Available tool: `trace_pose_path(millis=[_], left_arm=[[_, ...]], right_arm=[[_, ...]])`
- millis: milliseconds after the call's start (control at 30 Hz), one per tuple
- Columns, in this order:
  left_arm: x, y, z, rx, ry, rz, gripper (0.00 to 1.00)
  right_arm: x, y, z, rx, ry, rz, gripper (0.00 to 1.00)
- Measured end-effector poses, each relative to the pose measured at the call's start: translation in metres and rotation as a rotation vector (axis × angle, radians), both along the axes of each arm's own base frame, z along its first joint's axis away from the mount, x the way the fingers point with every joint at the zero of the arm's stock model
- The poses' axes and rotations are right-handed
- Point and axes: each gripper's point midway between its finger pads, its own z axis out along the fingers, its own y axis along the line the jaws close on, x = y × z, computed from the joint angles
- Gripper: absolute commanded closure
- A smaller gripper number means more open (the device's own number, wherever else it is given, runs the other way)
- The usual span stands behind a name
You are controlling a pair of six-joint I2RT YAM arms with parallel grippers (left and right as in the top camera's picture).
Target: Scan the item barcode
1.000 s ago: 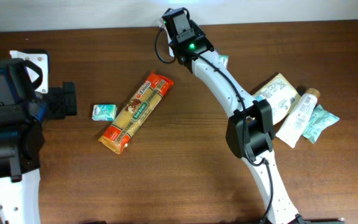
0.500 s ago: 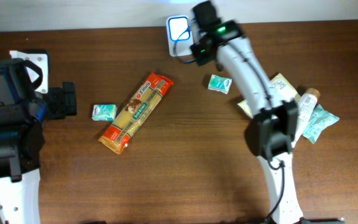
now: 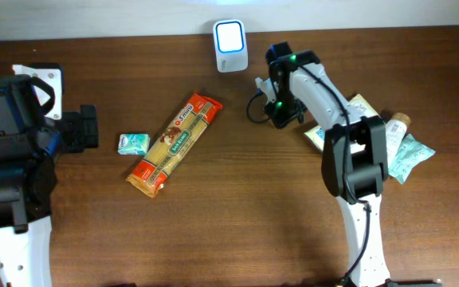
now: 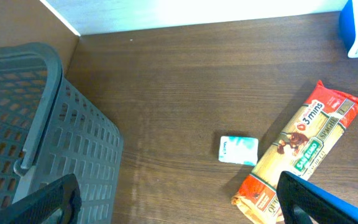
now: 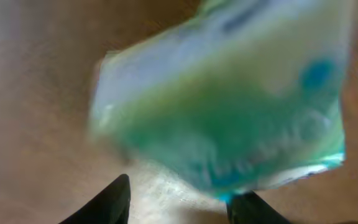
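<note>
We note right gripper (image 3: 282, 110) near white scanner (image 3: 229, 36), to its lower right: fingers parted, gripping nothing. Green packet (image 5: 229, 106), blurred, just off fingertips. Left gripper (image 4: 179, 208) far left of scanner: fingers wide apart, empty.

Brown wooden table (image 3: 237, 223) bearing: orange-red pasta packet (image 3: 174, 145) lying diagonally, small green sachet (image 3: 133, 143) just beside it, grey mesh basket (image 4: 36, 124) farther left, and a right-hand cluster of beige printed packet (image 3: 358, 119), white tube (image 3: 382, 151) and teal pouch (image 3: 409, 157).
</note>
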Motion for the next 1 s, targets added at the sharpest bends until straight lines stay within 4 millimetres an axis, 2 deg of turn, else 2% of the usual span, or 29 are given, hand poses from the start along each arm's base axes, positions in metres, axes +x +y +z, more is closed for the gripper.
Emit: trace_pose_path(millis=[233,267,333,367,400,467,533,600,700,833,867,1000], left_arm=[[0.0,0.0,0.0,0.0,0.0,0.0,0.01],[0.0,0.0,0.0,0.0,0.0,0.0,0.01],[0.0,0.0,0.0,0.0,0.0,0.0,0.01],[0.0,0.0,0.0,0.0,0.0,0.0,0.01],[0.0,0.0,0.0,0.0,0.0,0.0,0.01],[0.0,0.0,0.0,0.0,0.0,0.0,0.01],[0.0,0.0,0.0,0.0,0.0,0.0,0.01],[0.0,0.0,0.0,0.0,0.0,0.0,0.01],[0.0,0.0,0.0,0.0,0.0,0.0,0.01],[0.0,0.0,0.0,0.0,0.0,0.0,0.01],[0.0,0.0,0.0,0.0,0.0,0.0,0.01],[0.0,0.0,0.0,0.0,0.0,0.0,0.01]], right_arm=[[0.003,-0.004,-0.001,-0.065,-0.03,-0.013,0.51],[0.005,-0.003,0.002,-0.064,-0.042,-0.018,0.47],[0.016,0.002,0.009,-0.046,-0.093,-0.028,0.45],[0.024,0.004,0.016,-0.026,-0.136,-0.076,0.46],[0.03,0.007,0.024,0.003,-0.175,-0.194,0.46],[0.031,0.008,0.029,0.071,-0.186,-0.449,0.46],[0.036,0.021,0.03,0.207,-0.159,-0.606,0.46],[0.038,0.033,0.033,0.351,-0.095,-0.736,0.51],[0.036,0.041,0.035,0.421,-0.028,-0.926,0.54],[0.047,0.045,0.037,0.457,-0.059,-1.039,0.53],[0.047,0.043,0.036,0.437,-0.075,-1.054,0.48],[0.035,0.03,0.029,0.295,-0.123,-1.066,0.44]])
